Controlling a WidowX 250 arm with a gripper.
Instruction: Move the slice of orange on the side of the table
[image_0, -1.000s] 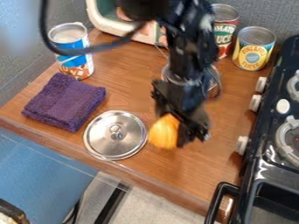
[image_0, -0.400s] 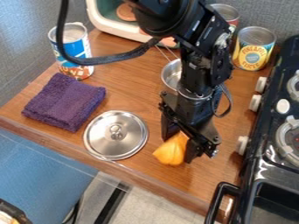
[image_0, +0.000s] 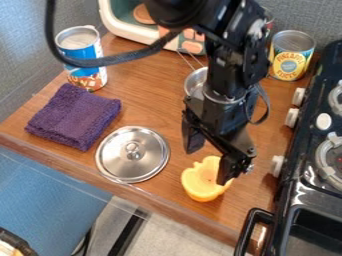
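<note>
Camera view has the gripper wide by the orange slice, a printed yellow label beyond.

Gripper open, fingers apart, above an orange slice near the wooden table's front edge; one fingertip at the slice's rim, touching or just over it, hard to say. Metal lid lies flat beside the slice, folded purple towel past it. Blue-and-white can stands behind towel. Metal pot partly behind arm. Yellow-labelled can near black stove.
</note>
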